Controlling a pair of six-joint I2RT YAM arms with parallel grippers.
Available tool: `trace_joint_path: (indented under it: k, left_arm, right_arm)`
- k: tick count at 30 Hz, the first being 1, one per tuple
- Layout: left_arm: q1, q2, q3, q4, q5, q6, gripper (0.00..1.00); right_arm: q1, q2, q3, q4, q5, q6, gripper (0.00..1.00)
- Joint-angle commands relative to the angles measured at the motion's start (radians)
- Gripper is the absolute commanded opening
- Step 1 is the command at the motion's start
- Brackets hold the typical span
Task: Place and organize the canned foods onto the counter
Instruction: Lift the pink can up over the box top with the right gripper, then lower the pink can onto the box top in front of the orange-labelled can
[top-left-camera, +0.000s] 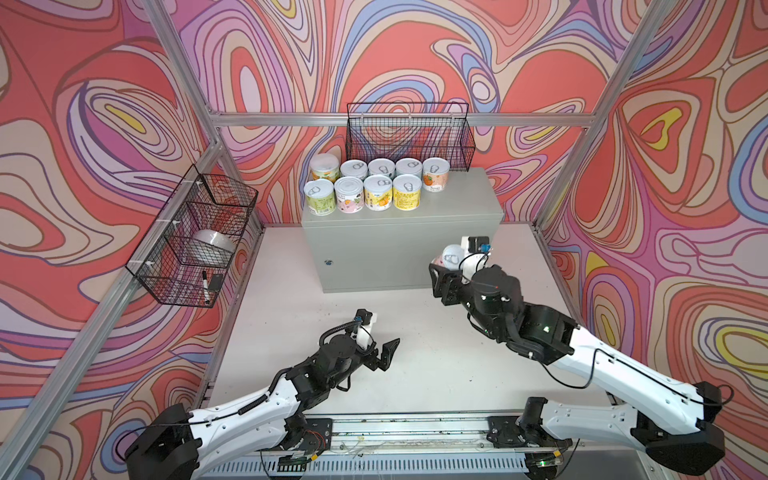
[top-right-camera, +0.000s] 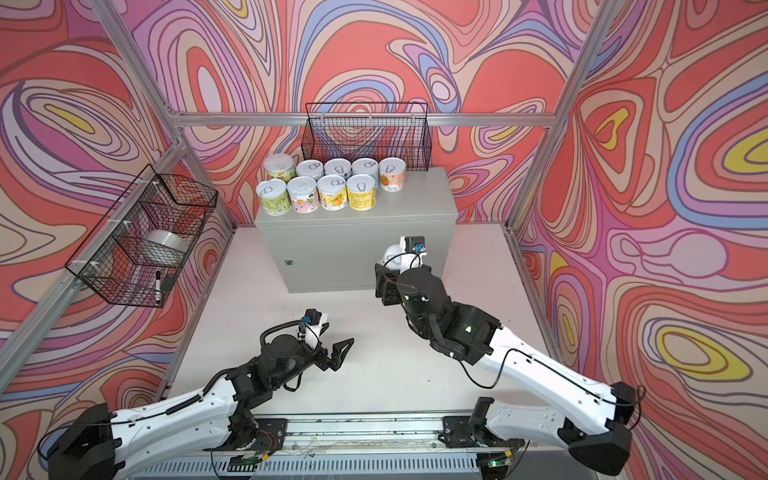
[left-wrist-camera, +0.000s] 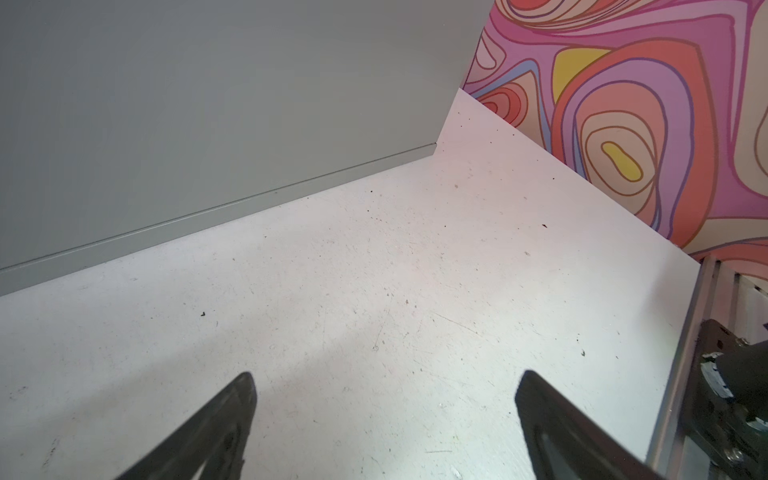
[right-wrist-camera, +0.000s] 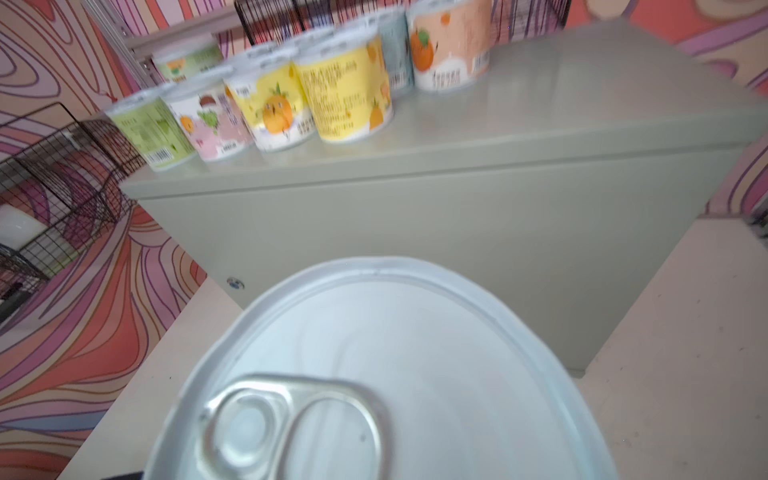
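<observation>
Right gripper (top-left-camera: 452, 261) clasps the tenth can (right-wrist-camera: 386, 374), low before the counter (top-left-camera: 469, 195), where nine cans (top-left-camera: 376, 183) stand in two rows. I should lift clear of the front edge, then set it beside the yellow can (top-left-camera: 407, 197). Left gripper (left-wrist-camera: 386, 376) gapes, empty.

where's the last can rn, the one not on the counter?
In both top views the last can is held in the right hand, right of centre, in front of the counter.

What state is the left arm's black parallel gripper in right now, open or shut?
Open. On the left gripper, the two black fingers stand wide apart above the white tabletop, nothing between them.
</observation>
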Motion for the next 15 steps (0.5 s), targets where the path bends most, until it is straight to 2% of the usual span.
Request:
trace_joint_path:
  k: [1,5,9,15]
  left_arm:
    - [0.003,-0.02,-0.002,-0.027,-0.011,0.02,0.99]
    - [0.004,-0.043,-0.009,-0.033,-0.014,0.022,0.99]
    - [0.006,-0.076,-0.013,-0.06,-0.025,0.021,0.99]
    - [0.008,-0.127,-0.039,-0.078,-0.06,0.014,0.99]
  right_arm:
    - [-0.072,0.082,0.166,-0.074,0.048,-0.172,0.0]
    - [-0.22,0.204,0.327,-0.032,-0.072,-0.262,0.0]
    - [-0.356,0.332,0.486,-0.038,-0.233,-0.264,0.0]
    - [-0.428,0.468,0.587,0.013,-0.368,-0.236,0.0]
